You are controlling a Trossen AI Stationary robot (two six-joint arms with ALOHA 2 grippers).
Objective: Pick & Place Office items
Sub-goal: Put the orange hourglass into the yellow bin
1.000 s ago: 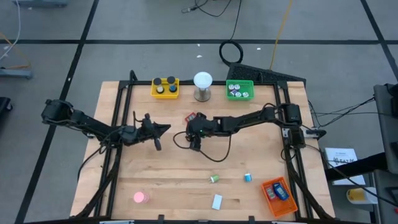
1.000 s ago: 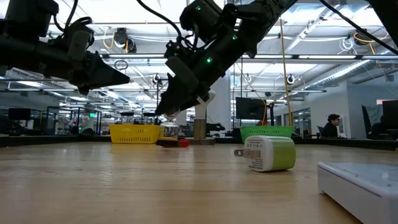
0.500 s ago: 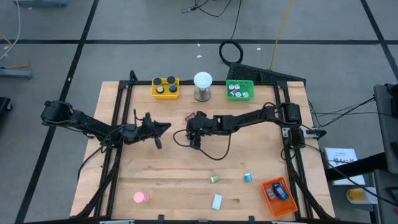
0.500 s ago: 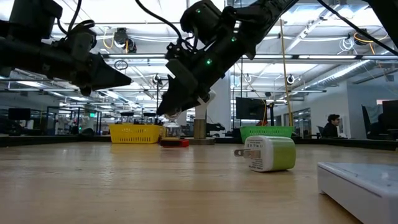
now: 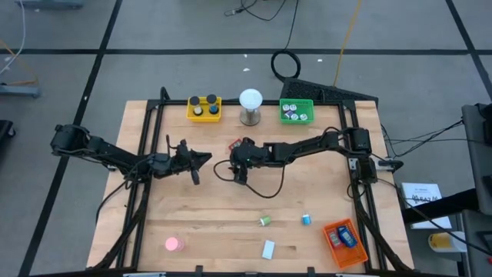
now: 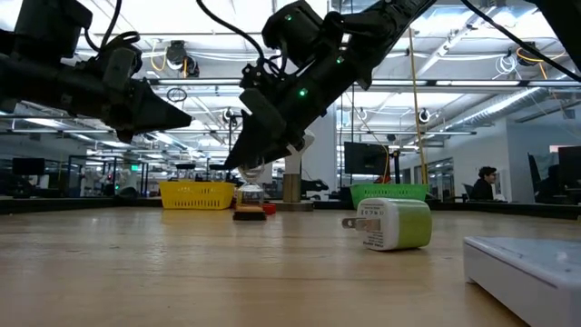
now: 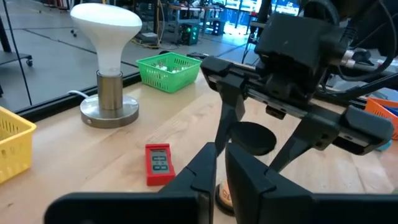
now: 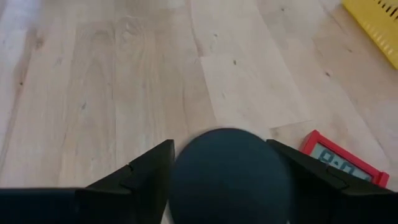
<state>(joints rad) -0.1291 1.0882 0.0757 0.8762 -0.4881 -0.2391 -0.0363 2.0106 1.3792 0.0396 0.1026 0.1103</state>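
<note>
My right gripper (image 5: 237, 160) hovers near the table's middle, opening around the black round cap (image 8: 227, 177) of an hourglass, which also shows between its fingers in the left wrist view (image 7: 252, 138). A red timer-like item (image 5: 233, 145) lies flat on the table just beyond it. My left gripper (image 5: 201, 158) is shut and empty. It hangs level to the left of the right gripper, pointing at it. Ahead of its fingers the hourglass's base stands on the wood, mostly hidden. A green block (image 5: 264, 221), a blue one (image 5: 306, 220), a white block (image 5: 268, 248) and a pink disc (image 5: 173, 245) lie near the near edge. My right gripper is letting go of the black round cap between its two fingers, one on each opposite side of its rim (image 8: 177, 168). The fingers slant down toward the table's far left. In the low view the fingers (image 6: 241, 163) stand well above the wood, but the hourglass under the cap stands on it.
At the far edge stand a yellow tray (image 5: 204, 108), a white ball on a metal stand (image 5: 250, 106) and a green tray (image 5: 297, 112). An orange tray (image 5: 342, 240) sits at the near right corner. A cable loops below the right wrist. A person sits in the room behind.
</note>
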